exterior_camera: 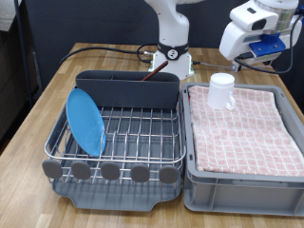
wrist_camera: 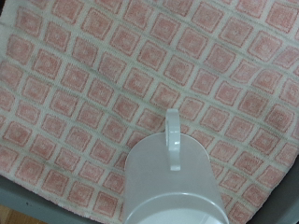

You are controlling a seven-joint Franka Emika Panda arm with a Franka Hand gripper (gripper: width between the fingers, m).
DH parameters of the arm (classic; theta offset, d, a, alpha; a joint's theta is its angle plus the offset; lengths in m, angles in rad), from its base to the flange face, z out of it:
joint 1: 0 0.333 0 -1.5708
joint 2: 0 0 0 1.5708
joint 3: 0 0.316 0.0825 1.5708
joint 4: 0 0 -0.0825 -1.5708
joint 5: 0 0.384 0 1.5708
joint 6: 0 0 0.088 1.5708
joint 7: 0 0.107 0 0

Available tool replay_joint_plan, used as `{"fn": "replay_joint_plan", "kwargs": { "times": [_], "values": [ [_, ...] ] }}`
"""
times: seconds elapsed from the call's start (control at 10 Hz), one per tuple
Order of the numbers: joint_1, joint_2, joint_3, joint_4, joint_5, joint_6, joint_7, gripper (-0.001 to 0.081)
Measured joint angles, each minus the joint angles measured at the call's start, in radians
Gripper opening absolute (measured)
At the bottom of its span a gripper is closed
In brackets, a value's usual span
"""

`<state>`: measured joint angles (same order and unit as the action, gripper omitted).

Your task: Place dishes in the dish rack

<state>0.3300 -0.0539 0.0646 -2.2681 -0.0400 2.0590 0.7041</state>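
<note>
My gripper (exterior_camera: 271,59) hangs in the air above the far corner of the grey bin (exterior_camera: 243,185), toward the exterior view's top right, and I cannot tell from either picture how far its fingers stand apart; nothing shows between them, and they do not appear in the wrist view at all. The white mug (exterior_camera: 221,90) stands on the pink checked cloth (exterior_camera: 243,126) that lines this bin, near the bin's far edge, to the exterior view's left of and below my gripper, apart from it. In the wrist view the mug (wrist_camera: 176,185) is seen from above, its handle (wrist_camera: 173,138) lying over the cloth (wrist_camera: 112,75), and a strip of the bin's grey rim (wrist_camera: 28,201) shows beside it. The dish rack (exterior_camera: 119,142) sits just beside the bin, on the bin's exterior-view left side, on the wooden table (exterior_camera: 28,161). The blue plate (exterior_camera: 85,121) stands on edge, tilted, in the wire grid at the end of the rack farthest from the bin. A dark wooden spoon (exterior_camera: 157,68) pokes up out of the tall grey utensil compartment (exterior_camera: 128,87) that runs along the rack's far side, near the end closest to the bin.
</note>
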Motion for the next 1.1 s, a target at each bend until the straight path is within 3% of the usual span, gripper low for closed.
{"fn": "replay_joint_plan", "kwargs": {
  "times": [0.5,1.1],
  "values": [
    [0.001,0.017,0.009,0.001,0.001,-0.045,-0.018,0.0802],
    [-0.001,0.118,0.008,0.001,0.000,-0.024,-0.021,0.0802]
  ]
}}
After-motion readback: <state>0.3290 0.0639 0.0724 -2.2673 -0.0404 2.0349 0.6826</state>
